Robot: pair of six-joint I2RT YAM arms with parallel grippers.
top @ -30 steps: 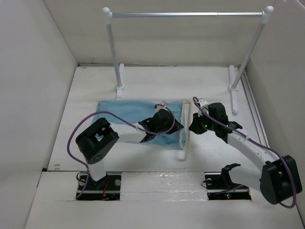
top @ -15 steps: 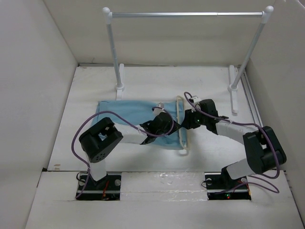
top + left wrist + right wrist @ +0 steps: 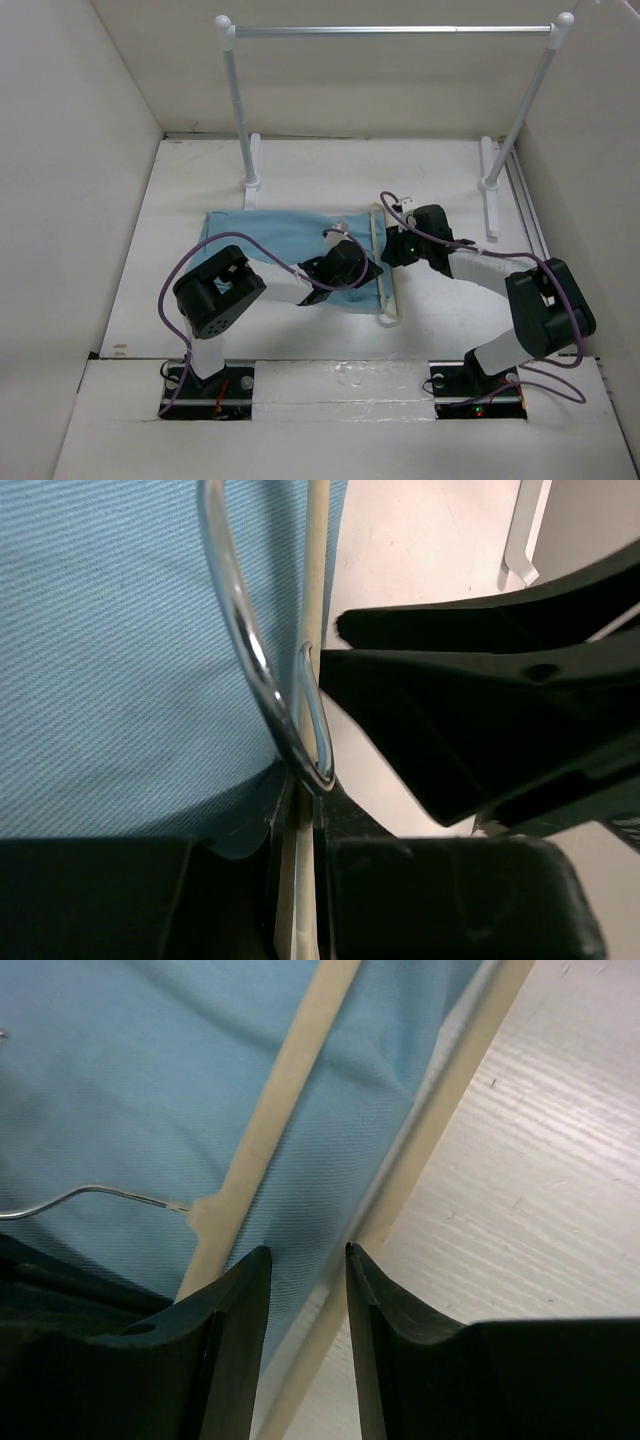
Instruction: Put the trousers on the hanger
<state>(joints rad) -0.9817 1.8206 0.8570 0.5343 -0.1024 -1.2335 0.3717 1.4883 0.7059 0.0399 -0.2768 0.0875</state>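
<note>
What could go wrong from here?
1. The right tool straddles the trousers' edge right at the hanger's lower bar; closing may clamp both instead of cloth alone.
2. The left tool, shut on the hanger near its hook, sits very close to the right tool; they may collide.

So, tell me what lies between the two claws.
The hanger, with trousers cloth between its bars, shown in the top external view.
</note>
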